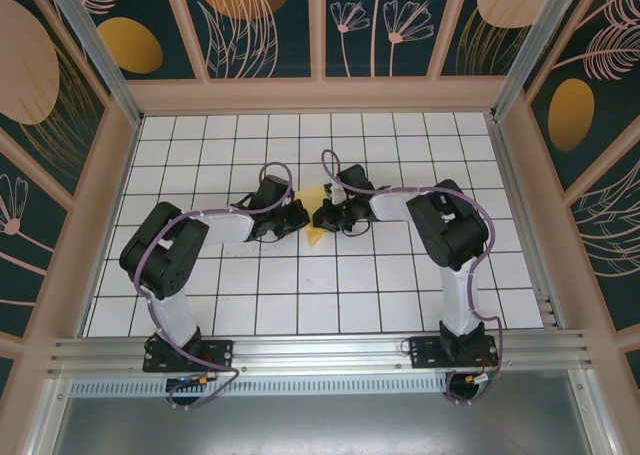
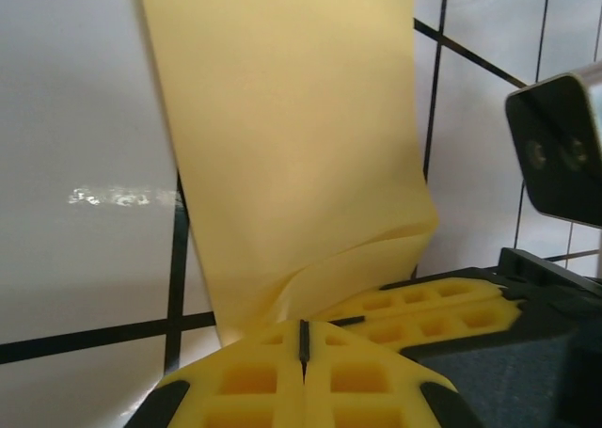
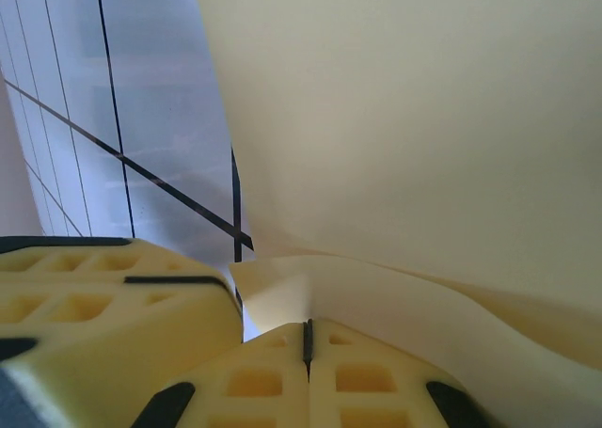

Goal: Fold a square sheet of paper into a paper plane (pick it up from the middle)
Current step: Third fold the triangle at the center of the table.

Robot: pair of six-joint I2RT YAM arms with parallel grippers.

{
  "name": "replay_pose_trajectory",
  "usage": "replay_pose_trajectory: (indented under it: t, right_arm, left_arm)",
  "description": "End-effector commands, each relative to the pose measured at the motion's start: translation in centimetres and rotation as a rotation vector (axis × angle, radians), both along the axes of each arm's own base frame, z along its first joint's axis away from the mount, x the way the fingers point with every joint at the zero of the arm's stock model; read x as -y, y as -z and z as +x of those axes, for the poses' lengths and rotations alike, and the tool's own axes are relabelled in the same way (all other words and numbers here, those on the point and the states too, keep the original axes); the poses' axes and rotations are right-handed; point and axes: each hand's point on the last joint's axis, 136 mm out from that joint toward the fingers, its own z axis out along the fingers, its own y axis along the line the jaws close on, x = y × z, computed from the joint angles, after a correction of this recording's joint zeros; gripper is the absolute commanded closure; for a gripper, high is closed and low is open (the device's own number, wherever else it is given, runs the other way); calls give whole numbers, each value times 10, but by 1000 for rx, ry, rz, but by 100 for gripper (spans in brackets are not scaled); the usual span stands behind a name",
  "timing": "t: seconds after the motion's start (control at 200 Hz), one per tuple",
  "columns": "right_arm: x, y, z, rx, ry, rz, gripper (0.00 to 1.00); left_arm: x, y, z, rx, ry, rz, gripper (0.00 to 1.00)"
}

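Here the sheet of paper [image 1: 315,235] is gathered between the two arms over the middle of the surface [image 1: 300,305], one end hanging toward the near side. The left tool [image 2: 303,326] has its pads pressed together on the sheet, which rises from the pinch in a broad buckled band. The right tool [image 3: 307,326] is likewise clamped on the paper, with a soft curl bulging just beyond its tips. The two pinches sit just beside each other, near the sheet's middle as far as can be told, so the step in hand looks like lifting from the centre to start the first fold. To do it well, both arms would need to rise together at the same pace, so that neither drags the thin paper out of the other's grip or tears it. The two hanging halves should fall evenly, so the crease lands on the centre line rather than askew. The buckle near the left pads could set a stray crease; a gentle pull apart along the fold line would flatten it.
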Motion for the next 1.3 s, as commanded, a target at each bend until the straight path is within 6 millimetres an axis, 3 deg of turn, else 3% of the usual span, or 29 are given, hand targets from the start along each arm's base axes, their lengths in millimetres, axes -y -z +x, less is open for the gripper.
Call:
replay_pose_trajectory:
  t: [0.0,0.26,0.43,0.535,0.686,1.296]
  right_arm:
    - [15,21,-3,-34,21,-73,100]
    - [12,12,-3,-18,5,-45,100]
    - [10,-28,-13,45,-44,53,99]
    - [8,-42,-26,50,-83,103,98]
    - [7,-37,-42,17,-108,102,97]
    - [3,-1,-54,-60,-127,40,97]
  left_arm:
    - [3,3,6,-6,-7,1,100]
    - [1,16,7,-30,-14,31,100]
    - [-6,27,-1,-57,-18,69,100]
    - [-7,32,-6,-69,-16,73,100]
    - [-8,34,-8,-72,-21,70,100]
    - [-12,35,-12,-75,-36,75,100]
